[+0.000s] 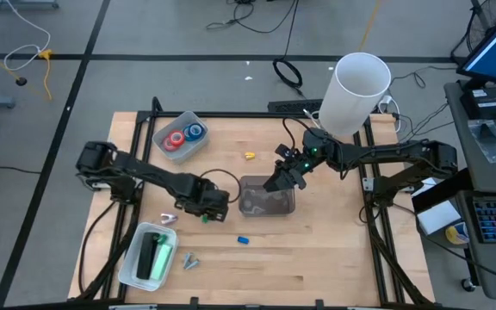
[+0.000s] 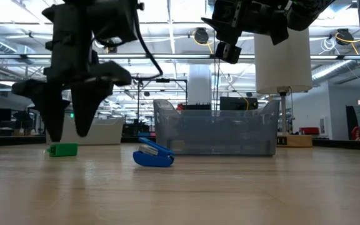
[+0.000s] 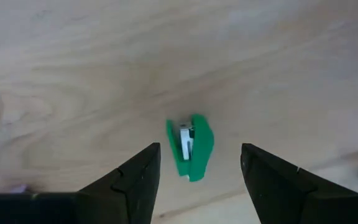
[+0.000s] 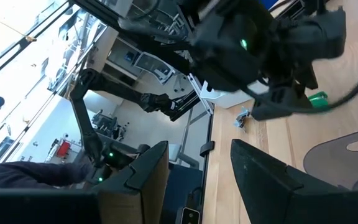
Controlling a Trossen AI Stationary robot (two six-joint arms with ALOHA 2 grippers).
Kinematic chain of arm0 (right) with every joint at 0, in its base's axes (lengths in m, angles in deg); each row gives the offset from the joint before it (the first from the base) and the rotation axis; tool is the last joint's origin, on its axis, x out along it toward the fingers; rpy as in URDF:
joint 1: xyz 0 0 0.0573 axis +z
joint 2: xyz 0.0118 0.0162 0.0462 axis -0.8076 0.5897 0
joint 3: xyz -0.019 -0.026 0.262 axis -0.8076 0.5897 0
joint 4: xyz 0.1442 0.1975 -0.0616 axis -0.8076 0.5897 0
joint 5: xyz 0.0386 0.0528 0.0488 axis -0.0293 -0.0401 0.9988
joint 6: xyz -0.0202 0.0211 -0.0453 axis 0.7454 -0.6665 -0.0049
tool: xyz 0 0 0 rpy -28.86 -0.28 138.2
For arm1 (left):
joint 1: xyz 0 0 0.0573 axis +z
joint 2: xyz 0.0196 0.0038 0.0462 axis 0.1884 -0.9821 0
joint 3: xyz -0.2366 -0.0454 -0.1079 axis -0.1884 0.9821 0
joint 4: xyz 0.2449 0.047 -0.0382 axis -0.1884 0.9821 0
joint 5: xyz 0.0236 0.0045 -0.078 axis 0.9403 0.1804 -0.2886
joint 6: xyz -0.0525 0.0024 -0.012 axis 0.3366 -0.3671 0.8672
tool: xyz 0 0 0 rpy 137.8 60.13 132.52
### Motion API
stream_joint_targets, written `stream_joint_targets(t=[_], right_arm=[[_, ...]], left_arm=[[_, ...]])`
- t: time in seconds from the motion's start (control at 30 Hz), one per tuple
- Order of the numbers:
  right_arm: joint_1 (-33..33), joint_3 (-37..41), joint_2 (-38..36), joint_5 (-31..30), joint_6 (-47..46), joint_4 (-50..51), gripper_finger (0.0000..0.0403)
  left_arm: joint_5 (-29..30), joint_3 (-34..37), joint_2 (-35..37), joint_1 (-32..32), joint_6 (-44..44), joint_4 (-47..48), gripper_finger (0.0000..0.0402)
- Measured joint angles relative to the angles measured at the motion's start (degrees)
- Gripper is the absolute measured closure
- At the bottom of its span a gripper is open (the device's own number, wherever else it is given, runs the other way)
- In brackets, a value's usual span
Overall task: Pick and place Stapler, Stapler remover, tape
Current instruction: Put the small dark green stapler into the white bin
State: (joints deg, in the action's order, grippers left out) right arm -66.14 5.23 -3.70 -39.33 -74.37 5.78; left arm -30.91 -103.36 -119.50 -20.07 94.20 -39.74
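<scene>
Stapler (image 3: pixel 191 147) below left hand (image 3: pixel 199 180)

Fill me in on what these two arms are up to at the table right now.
The left gripper hangs open just above a small green stapler lying on the wooden table, not yet touching it. The right gripper hovers empty over the clear middle bin. Tape rolls already sit in another bin; a blue stapler lies loose.
</scene>
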Motion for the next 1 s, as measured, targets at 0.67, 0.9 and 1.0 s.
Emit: stream_joint_targets(t=[0.67, 0.9, 1.0], right_arm=[[0.00, -0.01, 0.00, -0.16, 0.21, -0.03, 0.0236], [0.00, -0.01, 0.00, -0.27, 0.07, -0.04, 0.0236], [0.00, -0.01, 0.00, -0.36, 0.06, -0.05, 0.0236]], left_arm=[[0.52, -0.28, -7.12, -0.59, -0.83, -1.62, 0.0179], [0.61, -0.07, -6.46, -0.66, -0.89, -1.46, 0.0238], [1.43, 0.09, -5.33, -0.70, -0.83, -1.16, 0.0291]])
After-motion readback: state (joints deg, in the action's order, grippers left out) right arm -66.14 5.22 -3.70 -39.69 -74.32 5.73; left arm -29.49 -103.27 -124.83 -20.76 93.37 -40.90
